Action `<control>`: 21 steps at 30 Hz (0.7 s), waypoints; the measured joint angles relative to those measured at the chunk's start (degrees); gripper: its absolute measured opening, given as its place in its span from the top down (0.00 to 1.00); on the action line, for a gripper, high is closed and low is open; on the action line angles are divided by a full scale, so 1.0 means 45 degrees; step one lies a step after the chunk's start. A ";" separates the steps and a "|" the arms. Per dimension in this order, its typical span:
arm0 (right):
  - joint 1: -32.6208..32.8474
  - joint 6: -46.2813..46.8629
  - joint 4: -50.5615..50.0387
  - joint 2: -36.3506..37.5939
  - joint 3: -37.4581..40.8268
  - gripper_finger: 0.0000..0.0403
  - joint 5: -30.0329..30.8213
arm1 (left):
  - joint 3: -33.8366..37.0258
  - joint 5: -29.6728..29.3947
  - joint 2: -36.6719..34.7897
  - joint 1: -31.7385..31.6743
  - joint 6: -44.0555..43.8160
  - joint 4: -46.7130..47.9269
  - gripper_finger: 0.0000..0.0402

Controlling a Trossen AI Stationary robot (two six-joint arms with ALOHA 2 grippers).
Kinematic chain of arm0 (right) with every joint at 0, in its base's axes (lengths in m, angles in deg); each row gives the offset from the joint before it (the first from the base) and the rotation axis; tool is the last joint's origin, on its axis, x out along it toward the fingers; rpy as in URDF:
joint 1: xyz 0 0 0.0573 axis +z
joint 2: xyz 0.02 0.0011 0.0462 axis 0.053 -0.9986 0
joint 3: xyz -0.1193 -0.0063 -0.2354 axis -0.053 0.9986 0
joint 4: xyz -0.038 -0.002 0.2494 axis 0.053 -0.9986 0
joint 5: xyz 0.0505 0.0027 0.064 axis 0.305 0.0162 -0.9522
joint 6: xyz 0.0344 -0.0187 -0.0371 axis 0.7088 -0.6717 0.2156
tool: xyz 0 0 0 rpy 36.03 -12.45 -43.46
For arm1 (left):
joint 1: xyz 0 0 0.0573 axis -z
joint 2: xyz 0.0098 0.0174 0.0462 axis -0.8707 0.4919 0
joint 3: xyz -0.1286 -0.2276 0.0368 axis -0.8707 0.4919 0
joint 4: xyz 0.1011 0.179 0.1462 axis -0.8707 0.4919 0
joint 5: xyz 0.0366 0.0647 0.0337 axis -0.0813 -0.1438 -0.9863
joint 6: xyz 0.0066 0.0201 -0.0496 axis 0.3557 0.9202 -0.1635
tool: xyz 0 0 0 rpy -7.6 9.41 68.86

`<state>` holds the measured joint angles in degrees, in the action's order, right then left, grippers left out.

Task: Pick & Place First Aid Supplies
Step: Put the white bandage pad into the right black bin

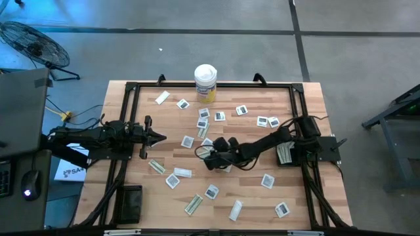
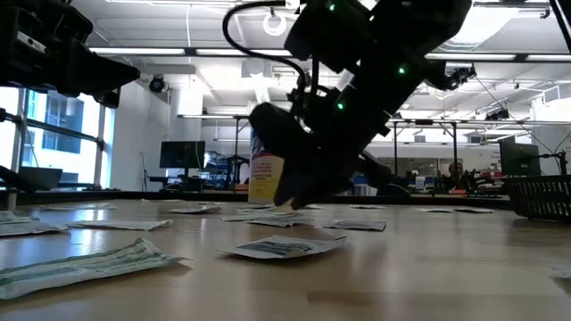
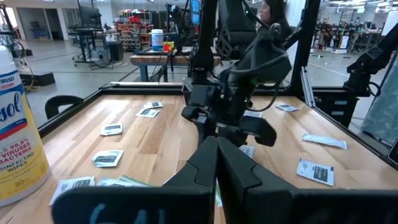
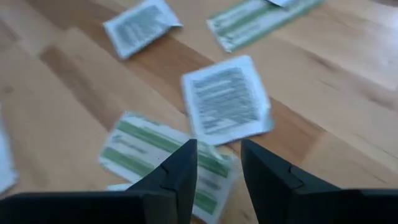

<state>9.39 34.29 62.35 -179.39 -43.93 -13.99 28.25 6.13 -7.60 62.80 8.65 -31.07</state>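
first aid supplies [image 1: 211, 191] | white, green-striped flat packets | scattered across table

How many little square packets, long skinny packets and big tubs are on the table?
Square white sachets: about 12
Narrow oblong wrappers: about 7
Wipes canister: 1
Total: about 20; a few packets overlap or may be hidden, so the packet counts are approximate.

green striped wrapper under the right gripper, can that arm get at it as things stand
Probably yes. The right gripper hangs open just above the green striped wrapper, nothing between them. A square white sachet lies partly over one end, so it may get nudged.
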 joint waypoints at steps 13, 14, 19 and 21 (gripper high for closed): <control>0.0077 0.0557 -0.0614 0.0000 -0.0018 0.78 -0.0804 | -0.0004 0.0000 -0.0001 -0.0004 -0.0001 0.0000 1.00; 0.0077 0.0557 -0.0668 0.0005 -0.0018 0.79 -0.0809 | 0.0001 0.0000 -0.0005 0.0000 0.0000 0.0000 1.00; 0.0073 0.0552 -0.0760 0.0005 -0.0023 0.85 -0.0946 | -0.0002 0.0000 0.0000 0.0000 -0.0003 0.0000 1.00; 0.0073 0.0552 -0.0786 0.0010 -0.0023 0.88 -0.1041 | -0.0004 0.0000 0.0000 0.0000 0.0000 0.0000 1.00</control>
<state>9.71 36.78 58.81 -179.35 -44.03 -18.68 28.23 6.13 -7.60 62.80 8.65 -31.07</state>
